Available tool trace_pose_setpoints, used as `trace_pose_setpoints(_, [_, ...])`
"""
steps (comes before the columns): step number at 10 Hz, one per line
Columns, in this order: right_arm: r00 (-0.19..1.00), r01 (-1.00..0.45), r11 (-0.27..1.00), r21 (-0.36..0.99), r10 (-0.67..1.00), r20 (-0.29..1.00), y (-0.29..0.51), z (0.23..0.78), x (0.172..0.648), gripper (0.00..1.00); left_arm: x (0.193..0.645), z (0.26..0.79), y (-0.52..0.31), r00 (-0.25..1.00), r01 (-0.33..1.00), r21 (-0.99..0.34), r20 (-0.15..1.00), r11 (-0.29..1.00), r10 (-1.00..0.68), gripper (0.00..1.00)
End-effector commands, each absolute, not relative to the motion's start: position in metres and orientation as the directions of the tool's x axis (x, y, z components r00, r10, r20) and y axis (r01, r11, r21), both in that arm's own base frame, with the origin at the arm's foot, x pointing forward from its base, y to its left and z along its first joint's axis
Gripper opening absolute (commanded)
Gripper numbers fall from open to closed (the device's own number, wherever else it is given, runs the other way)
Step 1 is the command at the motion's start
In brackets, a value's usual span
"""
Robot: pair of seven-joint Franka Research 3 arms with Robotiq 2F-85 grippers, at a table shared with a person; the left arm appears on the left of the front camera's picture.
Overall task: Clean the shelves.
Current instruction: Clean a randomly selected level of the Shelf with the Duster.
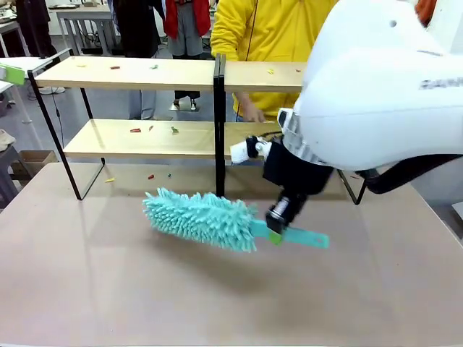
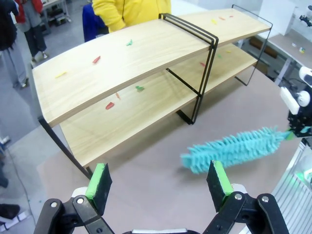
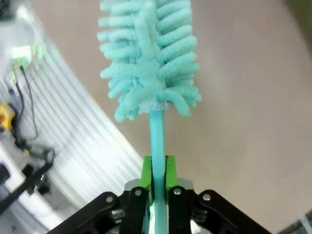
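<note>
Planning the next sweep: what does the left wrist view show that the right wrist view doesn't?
Left wrist view: two-tier light wooden shelves on a black metal frame, small coloured scraps on the boards, open left end effector. Right wrist view: green pads clamped on the thin turquoise handle. Both: fluffy turquoise duster, right end effector holding it, brown table.

Nothing can be read: faint grey lettering (image 1: pixel 441 84) on the right arm (image 1: pixel 376 94) is too blurred.

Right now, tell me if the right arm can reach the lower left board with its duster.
Probably yes: the right gripper grips the teal duster before the lower left board, whose front is open; the upper board overhangs it.
</note>
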State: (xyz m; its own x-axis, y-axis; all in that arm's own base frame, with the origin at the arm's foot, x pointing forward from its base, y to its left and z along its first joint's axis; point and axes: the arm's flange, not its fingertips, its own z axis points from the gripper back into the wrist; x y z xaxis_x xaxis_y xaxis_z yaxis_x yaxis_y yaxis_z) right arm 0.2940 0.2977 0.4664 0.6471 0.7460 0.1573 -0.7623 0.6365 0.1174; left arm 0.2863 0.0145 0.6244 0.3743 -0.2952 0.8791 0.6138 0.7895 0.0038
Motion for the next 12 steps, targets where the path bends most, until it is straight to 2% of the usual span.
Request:
trace_pose_setpoints(1, [0.744,-0.664,0.737,0.128,0.633,0.215,0.340,0.450,0.333,0.12,0.286,0.624,0.014,0.374,0.613,0.000,0.881,0.790,-0.290,1.00])
trace_pose_setpoints(2, [0.788,-0.610,0.783,0.125,0.582,0.202,0.360,0.441,0.347,0.12,0.286,0.624,0.014,0.374,0.613,0.000,0.881,0.790,-0.290,1.00])
trace_pose_setpoints(4, [0.831,-0.524,0.842,0.126,0.473,0.293,0.401,0.427,0.360,0.12,0.286,0.624,0.014,0.374,0.613,0.000,0.881,0.790,-0.290,1.00])
trace_pose_setpoints(5, [0.816,-0.552,0.825,0.119,0.506,0.280,0.412,0.423,0.358,0.12,0.286,0.624,0.014,0.374,0.613,0.000,0.881,0.790,-0.290,1.00])
trace_pose_setpoints(6, [0.808,-0.579,0.798,0.167,0.534,0.248,0.374,0.426,0.355,0.12,0.286,0.624,0.014,0.374,0.613,0.000,0.881,0.790,-0.290,1.00])
trace_pose_setpoints(8, [0.848,-0.508,0.849,0.145,0.463,0.258,0.396,0.419,0.365,0.12,0.286,0.624,0.014,0.374,0.613,0.000,0.881,0.790,-0.290,1.00])
trace_pose_setpoints(12, [0.872,-0.451,0.869,0.203,0.381,0.307,0.409,0.410,0.418,0.12,0.286,0.624,0.014,0.374,0.613,0.000,0.881,0.790,-0.290,1.00])
